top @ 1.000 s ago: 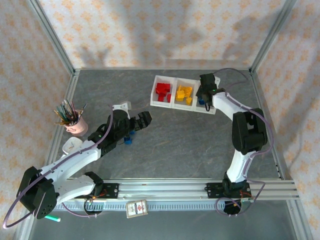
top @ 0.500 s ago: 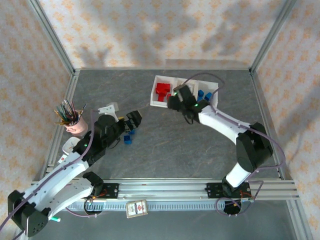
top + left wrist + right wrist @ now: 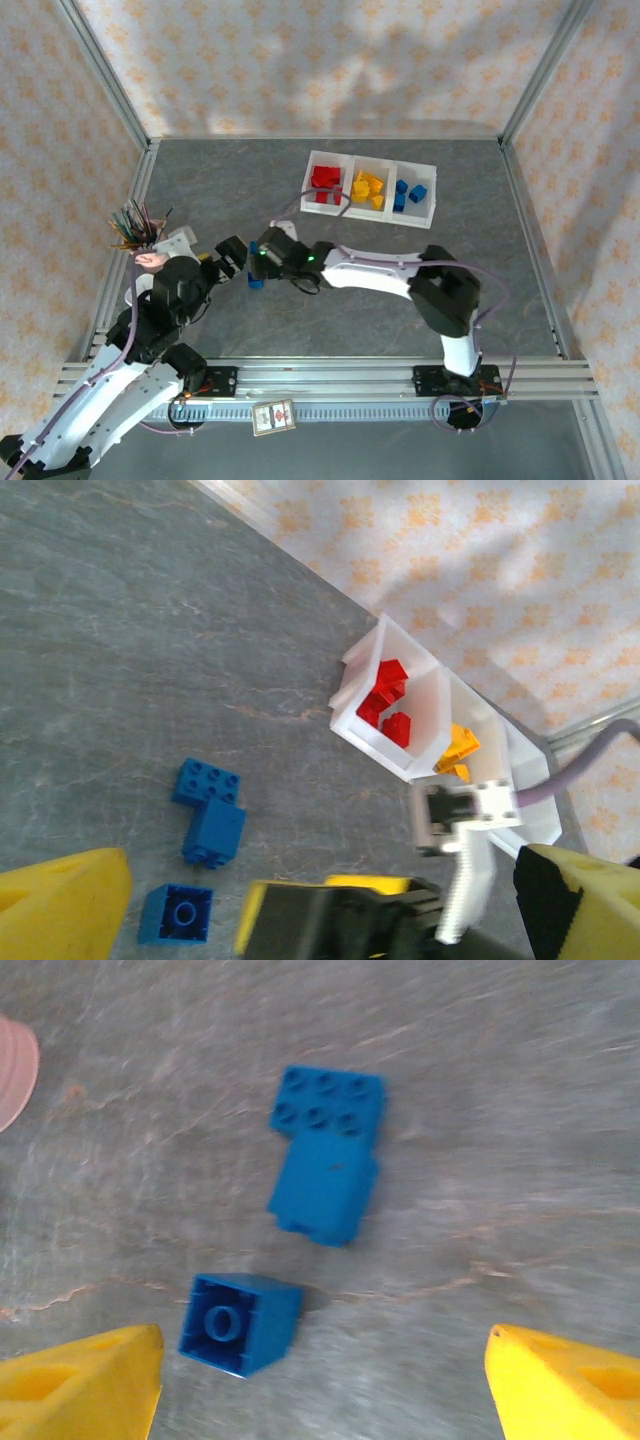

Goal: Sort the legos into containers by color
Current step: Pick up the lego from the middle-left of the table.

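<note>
Nearest, on the rail at the table's front edge, sits a small printed card [image 3: 273,417]. It probably carries a label or pattern, but it is too small to read, and no other writing shows anywhere. Just past it, the left claw [image 3: 228,258] and the right claw [image 3: 264,252] crowd one spot, both with fingers spread wide and holding nothing. Below them on the table [image 3: 350,330] lie three blue legos: a lone brick [image 3: 240,1322] tipped with its hollow side showing, and a studded brick [image 3: 328,1100] touching a taller block [image 3: 325,1195]. The pink cup of pens [image 3: 150,252] stands near, to the left. Farthest, well apart from the claws, the containers [image 3: 347,212] hold red, yellow-orange and blue legos, one colour to a bin.

The risk, as I judge it, is that the two claws knock each other reaching into the same cluster. A closing finger could also shove the lone brick aside, or drag the touching pair along together.
</note>
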Tool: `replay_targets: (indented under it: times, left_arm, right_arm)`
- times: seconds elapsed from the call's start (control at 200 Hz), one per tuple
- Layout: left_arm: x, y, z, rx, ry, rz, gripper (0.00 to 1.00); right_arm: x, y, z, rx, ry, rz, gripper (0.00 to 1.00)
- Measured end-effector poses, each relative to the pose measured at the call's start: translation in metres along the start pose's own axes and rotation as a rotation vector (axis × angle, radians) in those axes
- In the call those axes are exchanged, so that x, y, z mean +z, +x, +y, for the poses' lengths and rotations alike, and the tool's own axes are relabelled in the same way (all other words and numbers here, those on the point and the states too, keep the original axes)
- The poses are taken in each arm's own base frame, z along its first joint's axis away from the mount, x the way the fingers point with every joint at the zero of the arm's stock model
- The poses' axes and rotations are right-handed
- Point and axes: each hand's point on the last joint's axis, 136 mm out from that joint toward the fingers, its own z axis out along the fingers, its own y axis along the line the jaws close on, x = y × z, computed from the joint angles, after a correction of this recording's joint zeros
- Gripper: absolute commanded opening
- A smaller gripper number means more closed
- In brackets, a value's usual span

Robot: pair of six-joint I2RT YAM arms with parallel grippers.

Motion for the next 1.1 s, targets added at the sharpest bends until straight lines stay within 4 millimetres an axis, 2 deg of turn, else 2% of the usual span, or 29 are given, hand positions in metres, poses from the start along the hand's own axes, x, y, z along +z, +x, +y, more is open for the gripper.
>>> replay_targets:
  times: [0.12,0.23,0.43,0.666,0.791,0.891,0.996,1.101]
  left_arm:
    - [-0.009,-0.005,0.009,-0.021,-0.021,-0.029,0.99]
    - [-0.015,-0.008,0.016,-0.029,-0.035,-0.049,0.99]
    - [-0.016,-0.008,0.024,-0.025,-0.070,-0.056,0.99]
    - [-0.017,-0.008,0.025,-0.024,-0.072,-0.057,0.99]
    - [-0.013,-0.003,0.023,-0.015,-0.072,-0.033,0.99]
    - [-0.008,0.003,0.022,0.003,-0.079,-0.003,0.99]
    - [-0.002,0.008,0.017,0.021,-0.070,0.031,0.99]
    - [0.004,0.011,0.006,0.036,-0.041,0.057,0.99]
  right_arm:
    - [0.023,0.010,0.027,-0.030,-0.016,0.020,0.82]
    - [0.040,0.016,0.037,-0.036,-0.011,0.035,0.76]
    - [0.065,0.027,0.030,-0.037,0.029,0.065,0.60]
    - [0.072,0.035,0.021,-0.038,0.063,0.084,0.34]
    - [0.068,0.036,0.019,-0.034,0.061,0.079,0.29]
    - [0.056,0.040,0.009,-0.035,0.072,0.084,0.27]
    - [0.033,0.038,-0.001,-0.023,0.075,0.072,0.25]
    - [-0.001,0.027,-0.015,0.017,0.057,0.035,0.24]
